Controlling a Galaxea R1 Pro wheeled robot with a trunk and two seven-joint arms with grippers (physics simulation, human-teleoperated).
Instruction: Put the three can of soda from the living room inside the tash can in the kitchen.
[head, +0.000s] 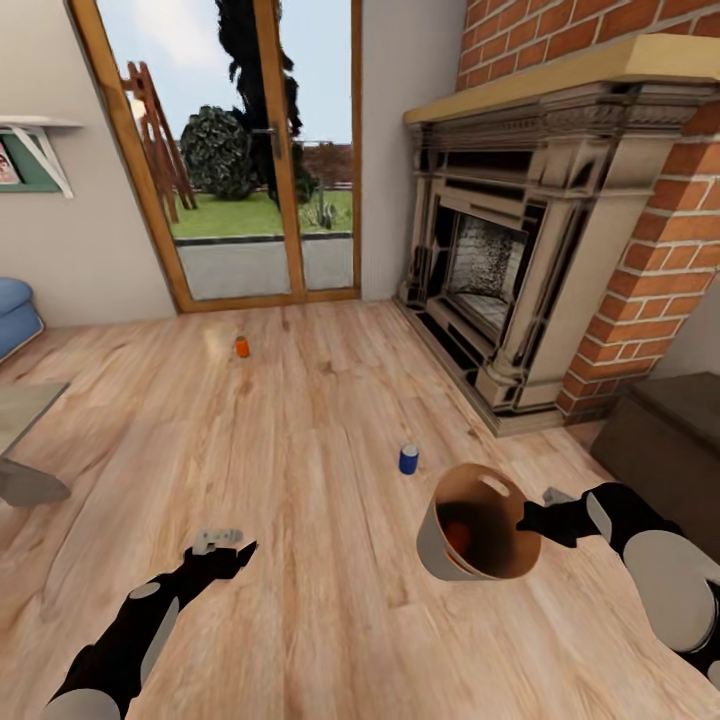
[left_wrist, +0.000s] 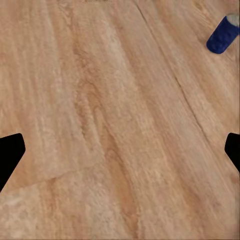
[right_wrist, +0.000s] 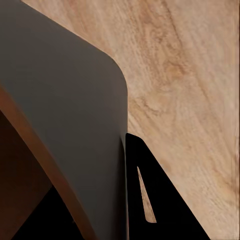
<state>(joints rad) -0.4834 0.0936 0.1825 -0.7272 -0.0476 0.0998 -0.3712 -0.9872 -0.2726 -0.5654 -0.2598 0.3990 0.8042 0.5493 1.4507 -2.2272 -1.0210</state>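
**Cans on the living room floor, bin held in the right gripper**

The dark blue soda can (head: 408, 459) stood upright on the light wood floor (head: 300, 450), out in the open, nearer the fireplace side than the glass doors. An orange can (head: 242, 347) stood further off, close to the floor's edge by the wood-framed glass doors (head: 240, 150). Something orange sat inside the trash can (head: 478, 535) too; it looked like a can, but I couldn't say for sure.

The right gripper (head: 535, 520) was clamped on the rim of that trash can, holding it tipped with its brown inside facing the camera, just short of the blue can. In the right wrist view the bin's dark wall sat right against a finger (right_wrist: 150, 200).

The left gripper (head: 220, 545) hung over bare floor with its jaws spread wide and nothing between them; the blue can showed off to one side in its wrist view.

The brick fireplace (head: 520, 250) stood along the floor's right edge, and a bit of blue sofa (head: 15, 310) sat at the left edge.
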